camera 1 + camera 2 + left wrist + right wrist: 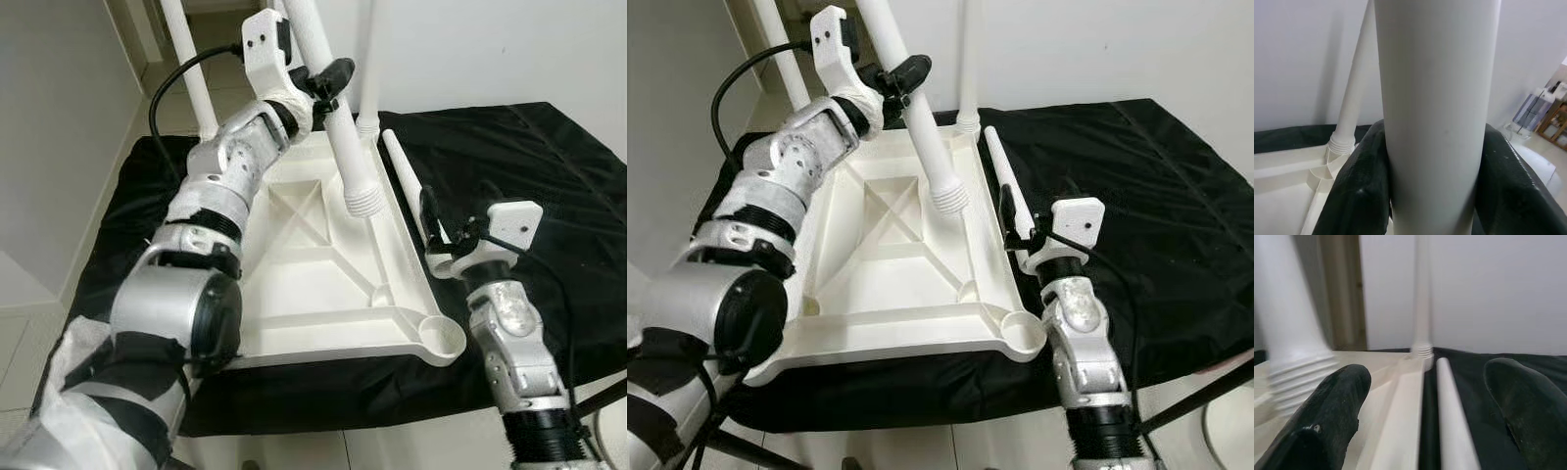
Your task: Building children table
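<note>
Left gripper (328,83) clamps a white table leg (338,127) over the upturned tabletop (313,284) – stiff, light, smooth plastic, best gripped mid-shaft. Right gripper (438,235), fingers apart, hovers at the tabletop's right edge – beside a loose leg (404,176).

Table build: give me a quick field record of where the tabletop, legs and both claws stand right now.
tabletop: white tabletop lies upside down on the black cloth
fitted legs: two upright in the far corners, far-right leg, far-left leg
held leg: left claw shut on held leg, threaded end above the tabletop
loose leg: loose leg lies on the cloth along the tabletop's right edge
right claw: right claw open, at the loose leg
empty socket: near-right corner socket
</note>
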`<state>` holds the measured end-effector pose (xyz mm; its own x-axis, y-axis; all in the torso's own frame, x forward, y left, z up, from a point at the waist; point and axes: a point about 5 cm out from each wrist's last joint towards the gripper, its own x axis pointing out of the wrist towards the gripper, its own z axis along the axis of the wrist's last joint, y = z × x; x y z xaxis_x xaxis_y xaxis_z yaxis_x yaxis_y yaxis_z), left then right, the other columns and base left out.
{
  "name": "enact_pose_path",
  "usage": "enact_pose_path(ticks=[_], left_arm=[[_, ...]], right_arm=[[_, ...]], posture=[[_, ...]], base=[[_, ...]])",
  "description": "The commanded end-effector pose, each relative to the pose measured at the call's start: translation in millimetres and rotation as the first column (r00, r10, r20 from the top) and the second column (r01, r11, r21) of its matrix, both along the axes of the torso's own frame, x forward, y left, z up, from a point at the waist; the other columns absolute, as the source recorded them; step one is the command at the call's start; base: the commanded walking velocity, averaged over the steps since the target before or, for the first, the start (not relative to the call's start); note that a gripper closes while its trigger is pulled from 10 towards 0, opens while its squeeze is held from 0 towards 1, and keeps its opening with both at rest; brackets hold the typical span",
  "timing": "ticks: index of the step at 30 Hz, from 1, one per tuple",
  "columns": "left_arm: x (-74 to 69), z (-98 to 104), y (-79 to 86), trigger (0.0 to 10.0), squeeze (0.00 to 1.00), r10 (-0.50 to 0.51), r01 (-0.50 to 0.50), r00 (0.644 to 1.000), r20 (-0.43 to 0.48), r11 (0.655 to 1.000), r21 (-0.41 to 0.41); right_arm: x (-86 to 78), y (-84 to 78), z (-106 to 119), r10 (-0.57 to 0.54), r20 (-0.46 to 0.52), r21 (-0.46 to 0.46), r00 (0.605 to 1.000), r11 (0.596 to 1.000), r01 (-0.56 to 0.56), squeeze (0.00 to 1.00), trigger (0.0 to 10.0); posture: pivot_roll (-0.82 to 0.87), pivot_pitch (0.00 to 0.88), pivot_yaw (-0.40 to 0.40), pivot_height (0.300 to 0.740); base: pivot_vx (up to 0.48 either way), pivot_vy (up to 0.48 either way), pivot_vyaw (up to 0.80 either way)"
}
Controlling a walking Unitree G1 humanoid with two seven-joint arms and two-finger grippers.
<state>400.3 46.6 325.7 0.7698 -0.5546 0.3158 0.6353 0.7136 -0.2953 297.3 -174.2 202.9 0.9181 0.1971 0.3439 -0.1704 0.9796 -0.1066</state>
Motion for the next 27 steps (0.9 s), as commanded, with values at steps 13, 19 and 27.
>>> enact_pose_path(ticks=[13, 19, 27], left_arm=[[-22.2, 8, -32.5, 10.0, 0.0, -0.008, -0.01, 0.984, 0.181, 0.995, 0.099], [-30.9, 6, -45.1, 10.0, 0.0, -0.038, 0.02, 0.982, 0.187, 0.995, 0.096], [-49.9, 3, -68.3, 10.0, 0.0, -0.103, 0.079, 0.971, 0.215, 0.99, 0.116]], right_arm=[[13.4, 29.6, 16, 0.192, -0.093, -0.054, 0.977, 0.979, -0.198, 0.0, 10.0], [19.3, 35.0, 18, 0.2, -0.109, -0.078, 0.974, 0.975, -0.209, 0.0, 10.0], [35.1, 39.3, 25, 0.162, -0.12, -0.128, 0.979, 0.976, -0.178, 0.0, 10.0]], posture=[[-0.13, 0.0, 0.062, 0.74], [-0.13, 0.0, 0.062, 0.74], [-0.12, 0.0, 0.062, 0.74]], base=[[0.0, 0.0, 0.0], [0.0, 0.0, 0.0], [0.0, 0.0, 0.0]])
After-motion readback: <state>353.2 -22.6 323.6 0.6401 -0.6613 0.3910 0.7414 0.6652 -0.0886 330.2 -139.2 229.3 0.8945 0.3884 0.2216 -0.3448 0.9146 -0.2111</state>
